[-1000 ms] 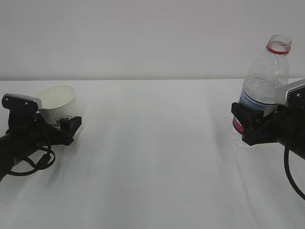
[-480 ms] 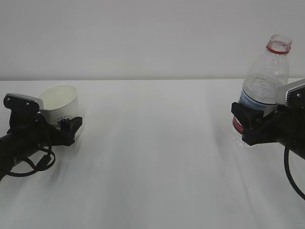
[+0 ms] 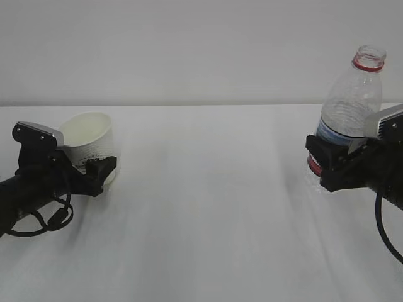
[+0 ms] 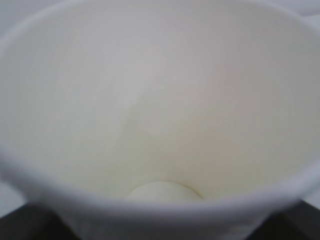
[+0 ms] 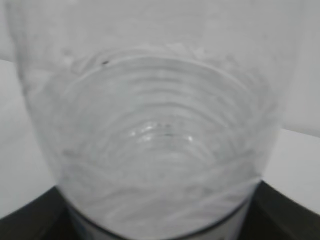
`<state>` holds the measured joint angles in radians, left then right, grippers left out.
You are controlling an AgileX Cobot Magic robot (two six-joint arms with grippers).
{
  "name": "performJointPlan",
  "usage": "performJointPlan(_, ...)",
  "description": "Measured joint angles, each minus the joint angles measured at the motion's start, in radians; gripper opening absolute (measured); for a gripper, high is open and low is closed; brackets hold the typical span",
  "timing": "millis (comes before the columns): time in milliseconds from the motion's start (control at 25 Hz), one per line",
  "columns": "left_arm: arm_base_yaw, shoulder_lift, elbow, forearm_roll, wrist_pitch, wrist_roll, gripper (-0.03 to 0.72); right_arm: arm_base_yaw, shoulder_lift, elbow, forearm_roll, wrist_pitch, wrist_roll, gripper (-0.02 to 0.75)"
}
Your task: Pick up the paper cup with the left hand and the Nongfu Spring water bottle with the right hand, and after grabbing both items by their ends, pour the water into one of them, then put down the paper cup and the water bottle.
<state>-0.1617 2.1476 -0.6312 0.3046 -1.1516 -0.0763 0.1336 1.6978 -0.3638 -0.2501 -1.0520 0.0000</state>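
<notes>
The white paper cup [image 3: 88, 135] leans a little toward the left, low over the white table [image 3: 208, 214] on the left side. My left gripper [image 3: 89, 162] is shut on its lower wall from the near side. The left wrist view looks straight into the cup's empty cream inside [image 4: 160, 100]. On the right, the clear Nongfu Spring water bottle [image 3: 352, 94] stands upright and uncapped, its red neck ring on top. My right gripper [image 3: 329, 162] is shut on its labelled lower part. The ribbed bottle wall [image 5: 155, 140] fills the right wrist view. I cannot make out the water level.
A plain pale wall rises behind the table's far edge. Black cables hang under both arms, near the left [image 3: 56, 217] and right [image 3: 387, 233] borders of the exterior view.
My left gripper has closed in on the cup and carried it a short way to the right. The right gripper and the bottle have stayed still.
</notes>
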Motion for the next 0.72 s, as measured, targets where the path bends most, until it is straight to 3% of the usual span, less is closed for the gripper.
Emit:
performJointPlan(400,0.000,0.000,0.000,0.082,0.000,-0.038,0.582,0.000,0.000,0.000,0.001,0.000,0.000,0.515)
performJointPlan(720,0.000,0.000,0.000,0.207,0.000,-0.050,0.564,0.000,0.000,0.000,0.001,0.000,0.000,0.515)
